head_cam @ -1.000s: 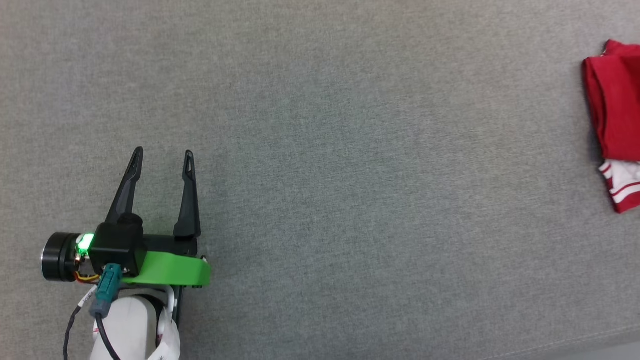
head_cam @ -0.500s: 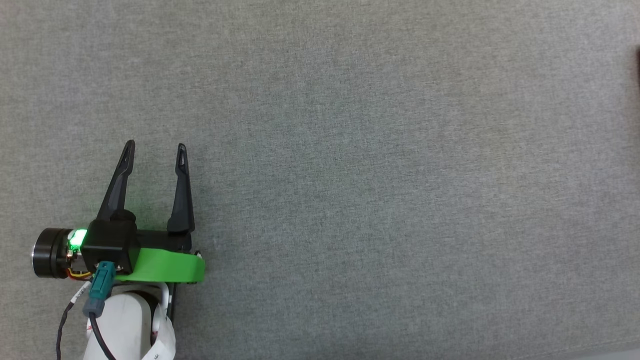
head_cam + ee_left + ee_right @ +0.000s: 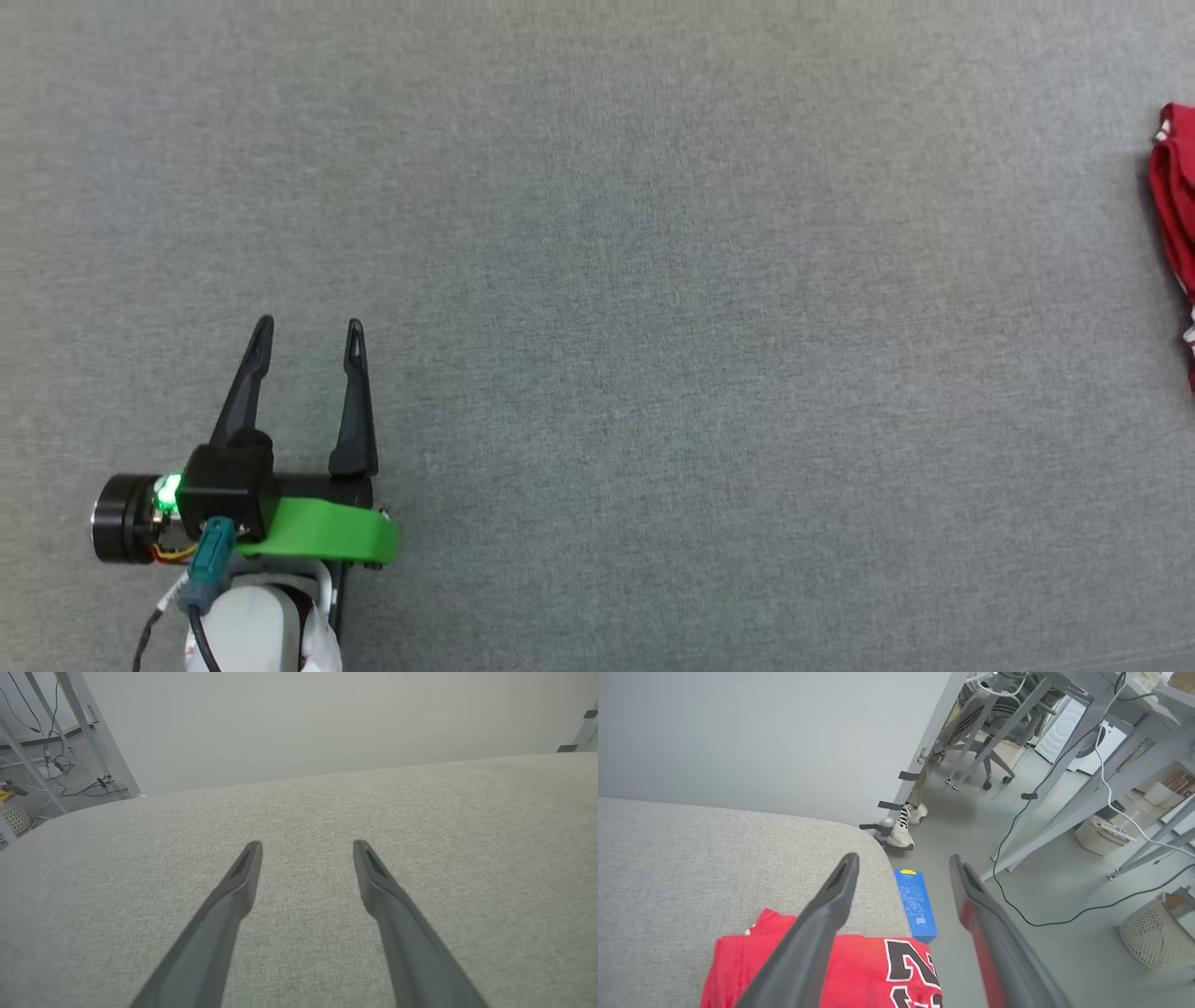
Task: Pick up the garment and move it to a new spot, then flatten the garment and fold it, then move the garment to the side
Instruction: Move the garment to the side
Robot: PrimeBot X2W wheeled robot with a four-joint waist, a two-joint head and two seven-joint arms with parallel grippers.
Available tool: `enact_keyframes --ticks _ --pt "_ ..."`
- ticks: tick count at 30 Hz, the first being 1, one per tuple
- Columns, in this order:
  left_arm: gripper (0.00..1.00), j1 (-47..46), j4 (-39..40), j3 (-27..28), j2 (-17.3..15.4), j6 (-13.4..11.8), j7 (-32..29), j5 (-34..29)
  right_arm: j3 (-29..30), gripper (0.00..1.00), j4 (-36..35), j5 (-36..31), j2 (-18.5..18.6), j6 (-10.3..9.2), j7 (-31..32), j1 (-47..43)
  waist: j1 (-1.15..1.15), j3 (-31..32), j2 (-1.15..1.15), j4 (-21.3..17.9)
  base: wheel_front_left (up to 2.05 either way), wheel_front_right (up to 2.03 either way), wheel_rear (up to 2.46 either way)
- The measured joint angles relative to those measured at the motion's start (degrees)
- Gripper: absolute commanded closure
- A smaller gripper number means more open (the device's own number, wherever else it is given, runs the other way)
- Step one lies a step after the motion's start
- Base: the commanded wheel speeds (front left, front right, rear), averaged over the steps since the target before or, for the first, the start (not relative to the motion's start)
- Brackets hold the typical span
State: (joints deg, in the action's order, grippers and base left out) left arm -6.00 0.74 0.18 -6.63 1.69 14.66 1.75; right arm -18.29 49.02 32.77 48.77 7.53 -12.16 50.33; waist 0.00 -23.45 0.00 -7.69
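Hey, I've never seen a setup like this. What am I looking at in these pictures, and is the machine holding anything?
This is a two-armed robot at a grey padded surface. The head camera looks down on it. The left gripper, with two dark fingers, is at lower left, and a red shirt lies at the right edge. The left wrist camera looks along that left gripper, which is open with nothing between the fingers. The right wrist camera shows the right gripper open over the shirt, near the surface's corner. Beyond, on the floor, are a blue box and a person's foot. Nothing is held.
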Motion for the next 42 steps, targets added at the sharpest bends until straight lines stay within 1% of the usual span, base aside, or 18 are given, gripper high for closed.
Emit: enact_keyframes --ticks 2,5,8,10,14,15,17,21,24,31,38,42 --pt "0.0 0.75 -0.34 -0.03 0.34 -0.16 0.0 0.26 1.08 0.0 -1.58 -1.83 -1.62 0.0 -1.59 -0.47 0.0 1.34 0.0 0.31 0.0 0.0 0.0" --pt "0.0 1.68 -0.67 -0.11 1.04 -0.47 0.0 0.33 4.39 0.0 -5.82 -5.17 -4.26 0.0 -2.32 -2.22 0.0 3.38 0.0 0.92 0.0 0.0 0.0" --pt "0.0 2.52 -1.25 -0.18 1.43 -0.53 0.0 0.55 10.94 0.0 -14.1 -9.62 -7.5 0.0 -2.42 -5.43 0.0 5.23 0.0 1.78 0.0 0.0 0.0" --pt "0.0 3.08 -1.77 -0.1 1.58 -0.66 0.0 0.83 15.3 0.0 -20.62 -12.89 -10.87 0.0 -2.55 -9.01 0.0 6.46 0.0 2.51 0.0 0.0 0.0" --pt "0.0 4.47 -2.56 0.11 1.85 -0.67 0.0 1.03 20.45 0.0 -31.43 -18.69 -18.7 0.0 -2.58 -17.76 0.0 8.84 0.0 3.95 0.0 0.0 0.0" --pt "0.0 4.74 -2.78 0.2 1.91 -0.65 0.0 1.11 21.05 0.0 -33.46 -19.68 -20.34 0.0 -2.57 -19.41 0.0 9.33 0.0 4.26 0.0 0.0 0.0" --pt "0.0 5.15 -3.58 0.31 2.08 -0.47 0.0 1.29 22.74 0.0 -38.43 -21.47 -24.76 0.0 -2.57 -23.69 0.0 10.66 0.0 5.16 0.0 0.0 0.0" --pt "0.0 5.79 -4.28 0.38 2.4 -0.35 0.0 1.29 23.1 0.0 -44.63 -24.44 -31.06 0.0 -2.57 -30.97 0.0 12.87 0.0 6.81 0.0 0.0 0.0" --pt "0.0 6.31 -4.91 0.38 2.54 -0.12 0.0 1.29 22.23 0.0 -46.23 -24.96 -34.66 0.0 -2.58 -35.77 0.0 14.46 0.0 7.91 0.0 0.0 0.0" --pt "0.0 7.28 -5.81 0.27 2.69 0.16 0.0 1.26 20.63 0.0 -46.54 -25.06 -39.57 0.0 -2.57 -42.84 0.0 17.56 0.0 9.83 0.0 0.0 0.0" --pt "0.0 8.51 -6.3 0.07 2.75 0.68 0.0 1.24 20.38 0.0 -46.55 -24.69 -42.64 0.0 -2.57 -49.87 0.0 20.2 0.0 10.56 0.0 0.0 0.0" --pt "0.0 9.53 -6.24 -0.34 2.8 1.08 0.0 1.24 20.86 0.0 -46.56 -23.7 -43.66 0.0 -2.57 -52.97 0.0 21.36 0.0 10.7 0.0 0.0 0.0"
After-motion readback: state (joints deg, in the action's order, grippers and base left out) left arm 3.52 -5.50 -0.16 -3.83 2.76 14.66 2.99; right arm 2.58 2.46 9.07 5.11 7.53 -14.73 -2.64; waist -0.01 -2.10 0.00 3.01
